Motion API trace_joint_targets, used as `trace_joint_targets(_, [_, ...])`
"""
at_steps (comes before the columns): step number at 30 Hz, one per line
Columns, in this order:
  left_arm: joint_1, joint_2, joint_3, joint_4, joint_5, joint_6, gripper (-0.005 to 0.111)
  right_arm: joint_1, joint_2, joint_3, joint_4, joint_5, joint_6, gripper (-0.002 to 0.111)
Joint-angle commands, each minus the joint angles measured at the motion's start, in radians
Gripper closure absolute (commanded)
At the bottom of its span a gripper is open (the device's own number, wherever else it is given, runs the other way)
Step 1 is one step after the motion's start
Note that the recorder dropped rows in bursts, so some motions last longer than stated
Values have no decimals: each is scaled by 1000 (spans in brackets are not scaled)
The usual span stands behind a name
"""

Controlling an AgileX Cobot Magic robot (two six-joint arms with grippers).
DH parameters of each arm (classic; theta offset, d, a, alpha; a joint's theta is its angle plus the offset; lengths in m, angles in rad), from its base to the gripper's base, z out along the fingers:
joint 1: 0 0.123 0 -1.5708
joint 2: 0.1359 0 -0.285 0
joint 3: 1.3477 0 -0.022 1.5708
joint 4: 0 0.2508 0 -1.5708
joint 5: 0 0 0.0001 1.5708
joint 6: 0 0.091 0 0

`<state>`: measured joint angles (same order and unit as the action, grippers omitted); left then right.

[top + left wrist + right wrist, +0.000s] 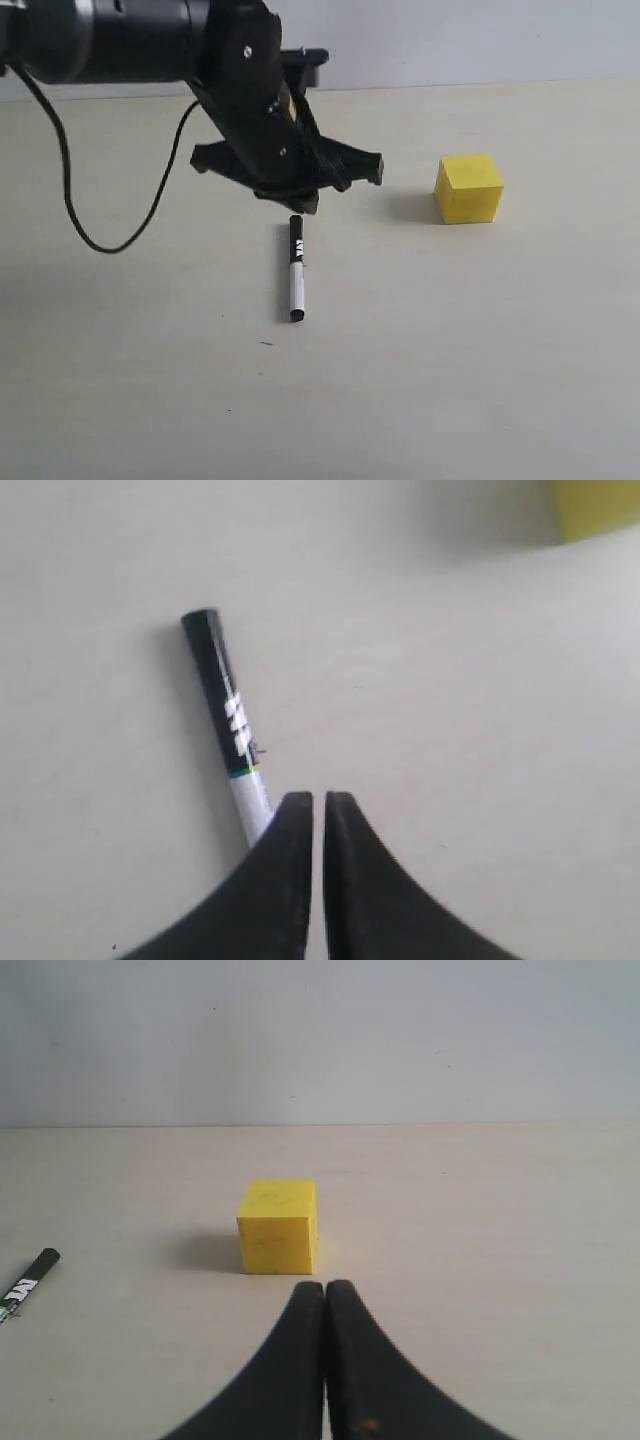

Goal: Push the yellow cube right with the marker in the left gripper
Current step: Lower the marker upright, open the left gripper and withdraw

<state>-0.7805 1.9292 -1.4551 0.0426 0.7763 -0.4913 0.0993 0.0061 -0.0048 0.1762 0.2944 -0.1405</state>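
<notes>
Where the exterior view takes in the worktop (450, 380), the left gripper (292, 200) hangs well above the table near the far end of the marker (297, 275). The marker lies flat and unheld, and gripper and marker do not touch. The yellow cube (469, 188) sits well apart to the right of both.

Left wrist view: the fingers (285, 880) of the left gripper (318, 802) are closed to a thin slit with nothing in it. The marker (225, 710) lies beside them, its white barrel passing under one finger. A corner of the yellow cube (598, 505) shows at the frame edge.

Right wrist view: the right gripper (325, 1290), pressed together and empty, points toward the yellow cube (279, 1225) without touching it. The black end of the marker (25, 1285) lies well apart from the yellow cube.
</notes>
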Motion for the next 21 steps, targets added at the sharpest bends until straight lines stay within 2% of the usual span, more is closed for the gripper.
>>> trace_joint_targets(1, [-54, -173, 81, -1, -65, 129, 107, -6, -6, 5, 0, -8, -5, 108])
trace_joint_targets(4, [-95, -327, 210, -1, -222, 155, 107, -6, -6, 5, 0, -8, -5, 108])
trace_joint_targets(8, [-135, -594, 456, -1, -494, 155, 107, -6, -6, 5, 0, -8, -5, 108])
trace_joint_targets(11, [-138, -794, 659, -1, -602, 153, 107, -6, -6, 5, 0, -8, -5, 108])
trace_joint_targets(13, [-135, -933, 769, -1, -552, 139, 107, -6, -6, 5, 0, -8, -5, 108])
trace_joint_targets(16, [-135, -1110, 862, 4, -349, 154, 107, -6, -6, 5, 0, -8, -5, 108])
trace_joint_targets(21, [-135, -1328, 918, 4, -25, 154, 107, -6, -6, 5, 0, -8, -5, 108])
